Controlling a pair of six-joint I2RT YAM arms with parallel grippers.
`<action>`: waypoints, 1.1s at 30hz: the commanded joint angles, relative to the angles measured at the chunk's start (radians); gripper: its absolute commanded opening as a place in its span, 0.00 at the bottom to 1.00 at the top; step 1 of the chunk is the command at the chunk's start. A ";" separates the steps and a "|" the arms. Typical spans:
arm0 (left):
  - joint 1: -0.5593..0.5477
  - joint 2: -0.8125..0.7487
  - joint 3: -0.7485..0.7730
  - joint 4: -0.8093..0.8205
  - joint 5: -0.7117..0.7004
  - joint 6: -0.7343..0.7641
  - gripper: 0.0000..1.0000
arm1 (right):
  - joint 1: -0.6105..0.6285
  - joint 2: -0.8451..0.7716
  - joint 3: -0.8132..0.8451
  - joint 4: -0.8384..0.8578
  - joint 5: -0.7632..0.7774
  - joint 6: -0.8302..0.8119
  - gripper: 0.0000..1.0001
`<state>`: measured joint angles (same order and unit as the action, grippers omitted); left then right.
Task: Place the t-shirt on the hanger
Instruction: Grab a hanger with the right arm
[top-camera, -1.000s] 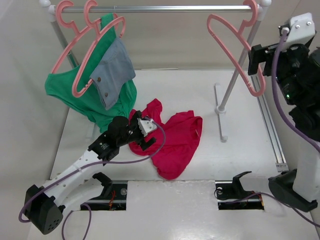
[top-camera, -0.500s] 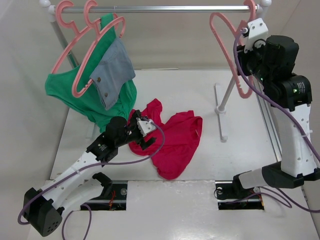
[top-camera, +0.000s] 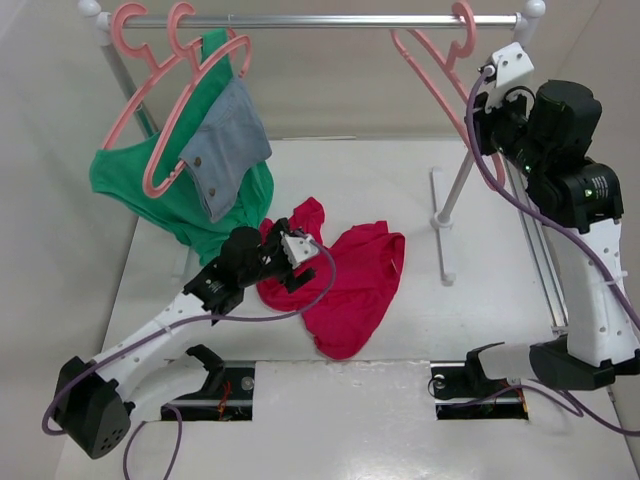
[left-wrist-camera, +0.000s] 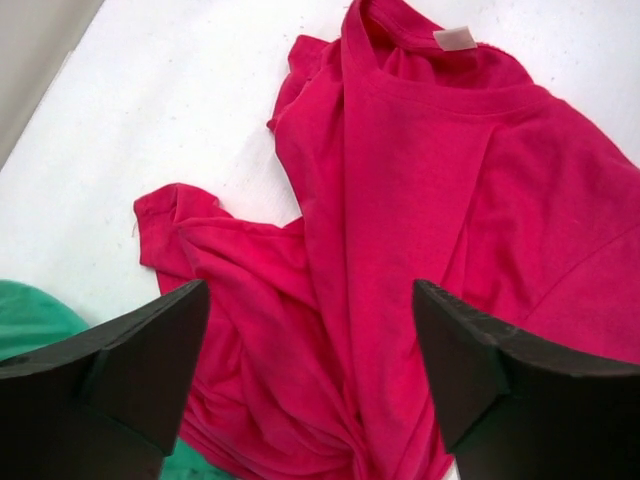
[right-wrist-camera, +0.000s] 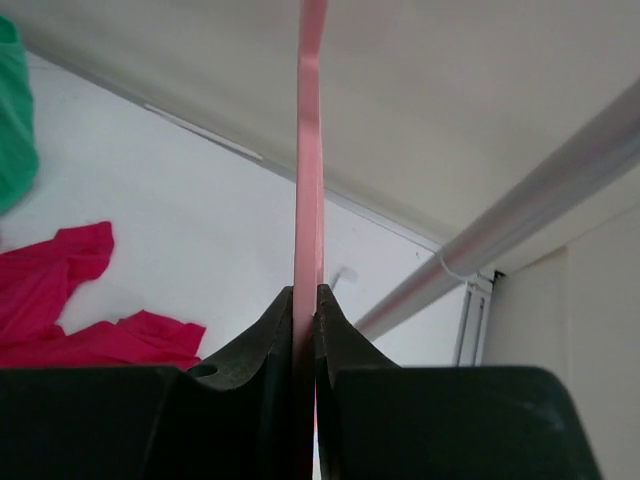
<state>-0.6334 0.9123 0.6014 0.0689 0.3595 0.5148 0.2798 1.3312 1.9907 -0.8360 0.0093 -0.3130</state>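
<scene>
The crimson t-shirt lies crumpled on the white table, its white neck label at the far end in the left wrist view. My left gripper hovers low over the shirt's left part, open, its black fingers wide on either side of the folds. The salmon-pink hanger hangs by its hook from the rail at the upper right. My right gripper is shut on the hanger's thin lower arm, which stands pinched edge-on between the two pads.
A metal clothes rail spans the back on posts with a foot. Two more pink hangers at its left carry a green garment and a denim piece. A metal track runs along the table's right edge.
My right gripper closed on the hanger, and the hanger slid left along the rail. My left gripper's jaws narrowed a little and it shifted slightly over the shirt.
</scene>
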 joint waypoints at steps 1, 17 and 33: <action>-0.005 0.062 0.093 0.062 0.039 0.010 0.77 | -0.002 -0.055 -0.004 0.119 -0.164 -0.061 0.00; -0.193 0.709 0.645 -0.173 0.050 -0.042 0.74 | 0.033 -0.395 -0.702 0.256 -0.149 0.078 0.00; -0.250 1.149 0.959 0.003 -0.197 -0.139 0.74 | -0.105 -0.595 -0.912 0.088 -0.043 0.078 0.00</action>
<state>-0.8776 2.0624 1.5055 0.0151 0.2085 0.4080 0.1871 0.7570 1.0992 -0.7433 -0.0544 -0.2466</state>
